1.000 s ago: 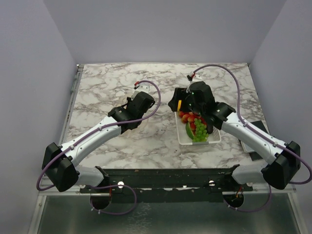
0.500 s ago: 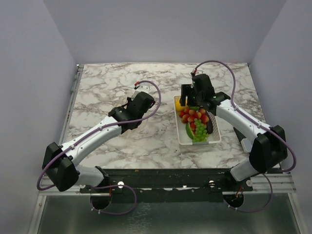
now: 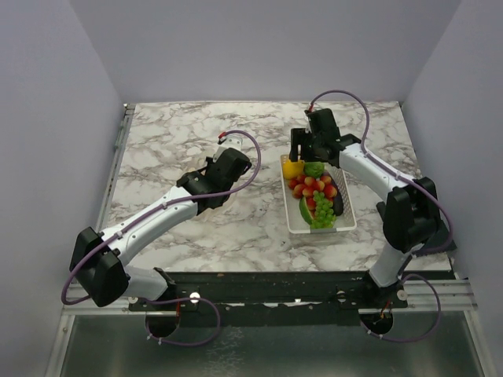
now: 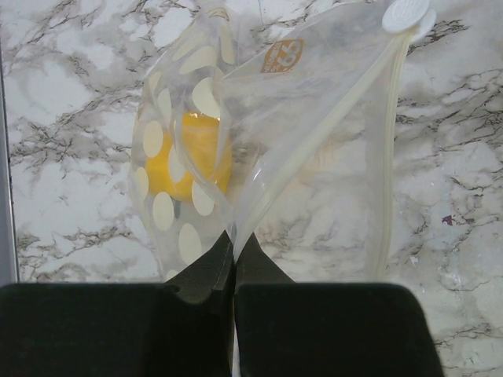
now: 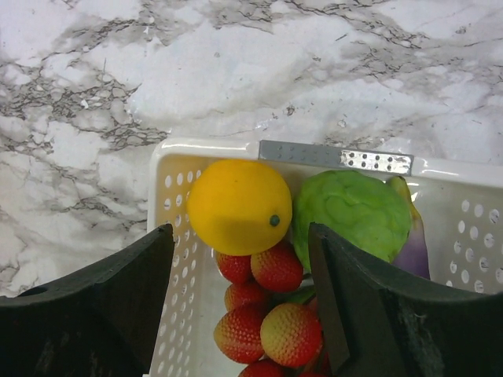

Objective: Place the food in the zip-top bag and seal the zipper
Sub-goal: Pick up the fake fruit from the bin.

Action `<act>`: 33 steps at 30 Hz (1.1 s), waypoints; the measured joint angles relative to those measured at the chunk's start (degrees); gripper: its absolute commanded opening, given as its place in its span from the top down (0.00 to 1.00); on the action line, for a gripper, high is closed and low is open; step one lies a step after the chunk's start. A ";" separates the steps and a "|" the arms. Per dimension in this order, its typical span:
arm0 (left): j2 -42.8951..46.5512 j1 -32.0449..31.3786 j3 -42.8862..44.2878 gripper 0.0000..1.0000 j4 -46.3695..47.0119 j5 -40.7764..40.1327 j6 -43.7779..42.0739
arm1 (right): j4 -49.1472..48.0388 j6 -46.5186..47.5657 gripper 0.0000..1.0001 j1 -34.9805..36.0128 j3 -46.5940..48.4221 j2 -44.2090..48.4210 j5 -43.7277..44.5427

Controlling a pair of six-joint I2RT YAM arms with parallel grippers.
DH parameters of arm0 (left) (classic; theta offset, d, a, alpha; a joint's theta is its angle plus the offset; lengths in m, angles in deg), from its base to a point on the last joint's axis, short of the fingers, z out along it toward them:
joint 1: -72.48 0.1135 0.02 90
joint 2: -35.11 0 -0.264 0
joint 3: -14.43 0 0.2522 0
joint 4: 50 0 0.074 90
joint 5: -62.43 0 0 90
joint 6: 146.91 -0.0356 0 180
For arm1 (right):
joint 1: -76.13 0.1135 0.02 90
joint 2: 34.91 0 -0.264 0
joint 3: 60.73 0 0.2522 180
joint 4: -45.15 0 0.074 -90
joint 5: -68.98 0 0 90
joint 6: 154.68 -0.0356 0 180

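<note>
The clear zip-top bag (image 4: 314,118) with white dots hangs from my left gripper (image 4: 233,236), which is shut on its mouth edge. An orange-yellow fruit (image 4: 196,153) shows inside it. The zipper (image 4: 391,149) runs along the right edge to a white slider (image 4: 405,14). From above, the bag (image 3: 222,148) is mostly hidden by my left gripper (image 3: 225,159). My right gripper (image 5: 240,232) is open and empty above the far end of the basket, over a yellow fruit (image 5: 238,206), a green piece (image 5: 351,210) and strawberries (image 5: 275,314). Grapes (image 3: 322,210) and a watermelon slice (image 3: 304,209) lie nearer.
The food sits in a white slotted basket (image 3: 292,224) right of centre; its far rim (image 5: 330,155) carries a grey strip. A purple piece (image 3: 337,203) lies along its right side. Grey walls close in the table on three sides, with a metal rail (image 3: 118,157) along the left edge.
My right gripper has swung to the right and farther away, over the basket's far end. My left gripper and the bag have not moved.
</note>
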 measured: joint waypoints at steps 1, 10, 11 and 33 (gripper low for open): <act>-0.13 0.00 0.00 1.00 0.00 0.00 -0.02 | 0.00 0.02 0.25 -0.20 0.52 -0.94 -0.28; -0.57 0.00 0.00 1.00 0.00 0.00 -0.17 | 0.13 0.46 0.25 -0.57 3.48 -7.23 -2.99; -0.57 0.00 -0.02 1.00 0.00 0.00 -0.17 | 0.13 0.50 0.25 -0.57 3.48 -7.58 -3.26; -0.57 0.00 -0.02 1.00 0.00 0.00 -0.17 | -1.97 -0.44 0.56 -0.90 -1.46 -7.61 -5.88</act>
